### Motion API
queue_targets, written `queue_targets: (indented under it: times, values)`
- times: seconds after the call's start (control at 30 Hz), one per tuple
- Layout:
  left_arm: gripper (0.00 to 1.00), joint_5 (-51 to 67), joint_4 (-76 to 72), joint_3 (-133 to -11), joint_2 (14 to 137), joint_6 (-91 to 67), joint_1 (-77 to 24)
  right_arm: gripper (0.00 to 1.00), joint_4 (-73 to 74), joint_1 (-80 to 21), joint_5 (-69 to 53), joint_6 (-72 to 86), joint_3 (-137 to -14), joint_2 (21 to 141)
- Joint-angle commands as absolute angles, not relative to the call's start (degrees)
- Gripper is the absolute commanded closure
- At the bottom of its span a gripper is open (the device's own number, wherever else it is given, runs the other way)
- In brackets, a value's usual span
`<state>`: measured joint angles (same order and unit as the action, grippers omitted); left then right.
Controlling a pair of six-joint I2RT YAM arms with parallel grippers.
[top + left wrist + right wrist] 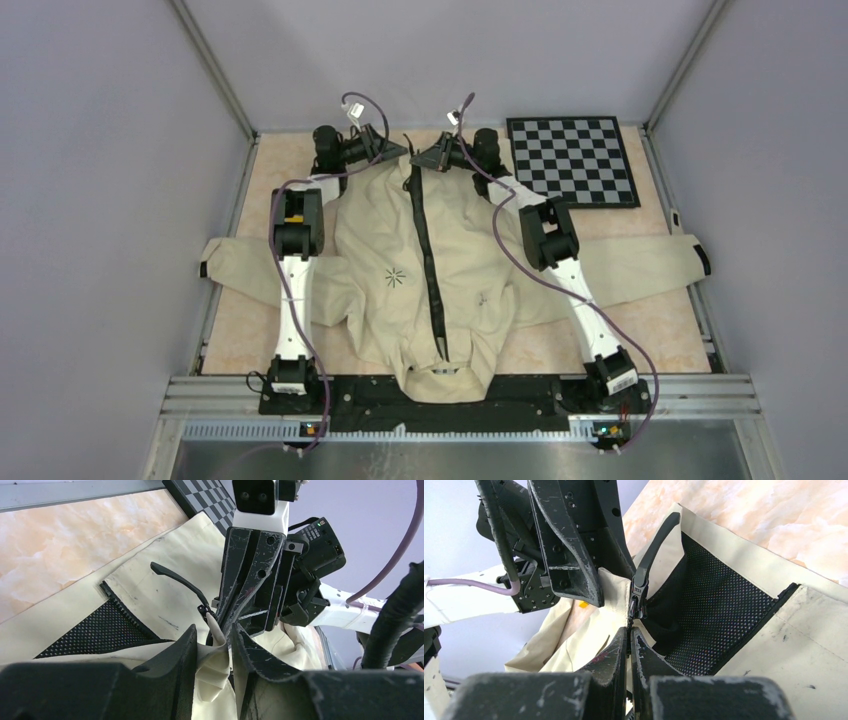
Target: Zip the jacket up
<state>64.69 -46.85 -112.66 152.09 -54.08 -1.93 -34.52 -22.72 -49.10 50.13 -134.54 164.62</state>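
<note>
at the far hem of the jacket (390,250), spread collar-near on the table (620,320) | our right gripper (630,632) clenches fabric under the slider (638,597) to anchor it | left gripper (214,637) straddles a hem fold, we cannot tell if gripping

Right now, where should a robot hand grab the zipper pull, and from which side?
Grab the long black tab of the zipper pull, near its free tip. It looks lifted off the jacket and is flat and thin, so probably come in from the tip end and pinch across its flat faces.
</note>
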Motion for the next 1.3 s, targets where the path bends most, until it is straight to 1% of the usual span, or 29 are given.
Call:
queue_targets:
  times: [0.0, 0.1, 0.17, 0.37, 0.47, 0.5, 0.57, 0.77, 0.83, 0.93, 0.97, 1.0, 1.1, 1.17, 1.27]
  values:
    - [0.64, 65.3, -50.1, -113.5, 150.3, -54.7, -2.3, 1.00, -37.1, -22.8, -48.7, 49.5, -135.4, 159.9]
    - [0.66, 65.3, -48.2, -114.9, 150.8, -53.5, -2.8, 1.00, -37.1, -22.9, -48.6, 49.6, -135.7, 160.0]
    - [0.69, 65.2, -46.4, -115.8, 151.1, -52.5, -3.2, 1.00, -37.1, -23.1, -48.4, 49.5, -135.7, 160.0]
    - [0.88, 64.1, -42.9, -116.1, 150.7, -50.2, -3.3, 1.00, -36.5, -23.0, -48.2, 49.2, -135.7, 159.8]
    - [0.95, 63.7, -42.3, -116.3, 150.9, -50.1, -3.3, 1.00, -36.4, -23.1, -48.0, 49.0, -135.5, 159.5]
    - [0.93, 63.7, -41.9, -116.4, 150.9, -49.8, -3.3, 1.00, -36.3, -23.1, -47.9, 49.0, -135.4, 159.4]
    - [0.83, 63.6, -41.5, -116.4, 150.9, -49.6, -3.3, 1.00, -36.1, -23.1, -47.8, 48.8, -135.4, 159.3]
    - [0.81, 63.5, -40.5, -117.0, 151.2, -49.2, -3.6, 1.00, -36.0, -23.1, -47.6, 48.7, -135.5, 159.3]
    - [0.83, 63.5, -39.8, -117.4, 151.5, -49.0, -3.7, 1.00, -36.0, -23.0, -47.6, 48.6, -135.6, 159.3]
    - [0.90, 62.9, -38.1, -118.0, 151.6, -48.2, -3.9, 1.00, -36.0, -23.2, -47.4, 48.6, -135.6, 159.3]
    - [0.94, 62.7, -37.4, -118.2, 151.6, -47.7, -4.0, 1.00, -36.0, -23.2, -47.3, 48.6, -135.6, 159.3]
    - [1.00, 62.6, -36.8, -118.2, 151.6, -47.4, -4.0, 1.00, -35.9, -23.1, -47.2, 48.6, -135.6, 159.2]
    - [1.00, 61.8, -34.8, -118.1, 151.0, -45.7, -4.0, 1.00, -31.2, -23.0, -44.9, 46.7, -135.2, 158.1]
    - [1.00, 61.2, -33.9, -117.5, 150.5, -44.6, -3.9, 0.85, -25.8, -22.6, -41.5, 43.9, -133.1, 155.5]
    - [1.00, 59.7, -33.9, -115.7, 149.3, -43.7, -3.7, 0.68, -17.1, -22.2, -33.3, 36.3, -127.3, 149.2]
